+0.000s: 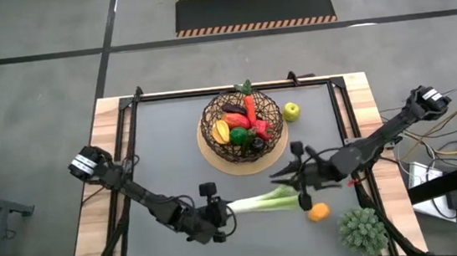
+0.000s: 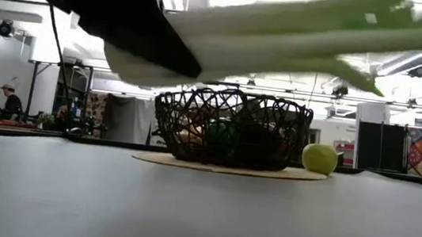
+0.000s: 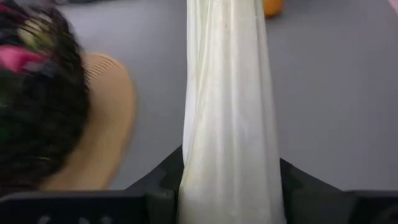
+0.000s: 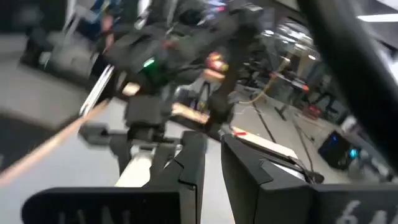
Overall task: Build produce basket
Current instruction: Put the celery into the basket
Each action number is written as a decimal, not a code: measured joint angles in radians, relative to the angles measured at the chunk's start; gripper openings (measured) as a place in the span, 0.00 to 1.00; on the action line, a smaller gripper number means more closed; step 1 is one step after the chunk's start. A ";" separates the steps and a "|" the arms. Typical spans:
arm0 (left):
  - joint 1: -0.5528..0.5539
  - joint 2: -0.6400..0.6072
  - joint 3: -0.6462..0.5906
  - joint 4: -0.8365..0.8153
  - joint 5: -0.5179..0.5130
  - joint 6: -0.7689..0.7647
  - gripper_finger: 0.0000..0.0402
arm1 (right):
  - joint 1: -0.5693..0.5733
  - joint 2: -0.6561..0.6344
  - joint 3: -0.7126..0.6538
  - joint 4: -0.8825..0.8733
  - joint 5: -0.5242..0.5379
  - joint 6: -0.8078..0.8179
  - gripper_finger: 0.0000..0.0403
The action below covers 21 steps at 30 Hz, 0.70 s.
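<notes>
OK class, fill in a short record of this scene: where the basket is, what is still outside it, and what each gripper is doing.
basket: on a pale disc at the table's far middle, filled with produce
leek: white end between the left gripper's fingers
green apple: on the table beside the basket
orange: on the table by the leek's leaves
right gripper: shut, empty, over the table

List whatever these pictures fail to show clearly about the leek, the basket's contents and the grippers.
- Leek: in the low view its leaf end runs off the frame; the left wrist view shows only its white stalk.
- Left gripper: its fingertips hide under the leek in the high view.
- Basket: in the low view the lattice darkens the produce inside.
- Right gripper: only the background is blurred in its wrist view; it is empty and shut.
</notes>
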 joint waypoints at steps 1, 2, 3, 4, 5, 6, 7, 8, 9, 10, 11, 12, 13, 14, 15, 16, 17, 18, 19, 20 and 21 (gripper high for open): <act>-0.009 -0.005 -0.002 0.000 -0.028 0.010 0.25 | 0.000 -0.022 0.003 -0.008 0.011 0.027 0.12; -0.016 -0.013 -0.003 0.002 -0.044 0.014 0.25 | 0.000 -0.047 0.006 -0.027 0.015 0.041 0.13; -0.023 -0.021 -0.008 0.002 -0.060 0.020 0.25 | 0.000 -0.072 0.007 -0.055 0.017 0.052 0.14; -0.030 -0.032 -0.015 0.002 -0.077 0.029 0.25 | 0.000 -0.096 0.008 -0.085 0.017 0.057 0.17; -0.037 -0.043 -0.024 0.003 -0.094 0.041 0.25 | 0.000 -0.117 0.010 -0.109 0.017 0.064 0.19; -0.042 -0.056 -0.034 0.006 -0.117 0.058 0.25 | 0.000 -0.140 0.012 -0.136 0.015 0.079 0.22; -0.046 -0.074 -0.046 0.020 -0.135 0.073 0.25 | 0.000 -0.159 0.012 -0.160 0.015 0.093 0.25; -0.048 -0.094 -0.062 0.047 -0.148 0.099 0.25 | 0.000 -0.178 0.012 -0.179 0.016 0.112 0.28; -0.049 -0.117 -0.082 0.081 -0.155 0.126 0.25 | 0.000 -0.196 0.012 -0.199 0.016 0.124 0.31; -0.050 -0.137 -0.103 0.123 -0.160 0.158 0.25 | 0.000 -0.211 0.012 -0.223 0.016 0.139 0.35; -0.050 -0.157 -0.124 0.183 -0.158 0.196 0.25 | 0.000 -0.223 0.012 -0.241 0.016 0.152 0.38; -0.051 -0.176 -0.152 0.245 -0.157 0.237 0.25 | 0.000 -0.230 0.010 -0.250 0.016 0.163 0.41; -0.051 -0.192 -0.181 0.314 -0.153 0.280 0.25 | 0.000 -0.236 0.007 -0.257 0.016 0.169 0.44; -0.051 -0.205 -0.209 0.397 -0.135 0.328 0.25 | 0.000 -0.240 0.001 -0.262 0.015 0.176 0.46; -0.051 -0.219 -0.243 0.485 -0.111 0.381 0.25 | 0.000 -0.240 -0.006 -0.264 0.013 0.186 0.49; -0.051 -0.231 -0.277 0.575 -0.092 0.429 0.25 | 0.000 -0.236 -0.012 -0.263 0.008 0.191 0.51; -0.051 -0.240 -0.309 0.669 -0.067 0.472 0.25 | 0.000 -0.229 -0.017 -0.262 0.007 0.197 0.53; -0.049 -0.248 -0.339 0.753 -0.043 0.504 0.25 | 0.000 -0.223 -0.023 -0.263 0.007 0.202 0.54; -0.050 -0.253 -0.371 0.834 -0.031 0.532 0.25 | 0.000 -0.211 -0.029 -0.262 0.007 0.212 0.56; -0.049 -0.255 -0.397 0.907 -0.024 0.558 0.25 | 0.000 -0.199 -0.034 -0.253 0.007 0.219 0.57; -0.050 -0.256 -0.419 0.967 -0.021 0.583 0.25 | 0.000 -0.184 -0.041 -0.232 0.008 0.223 0.58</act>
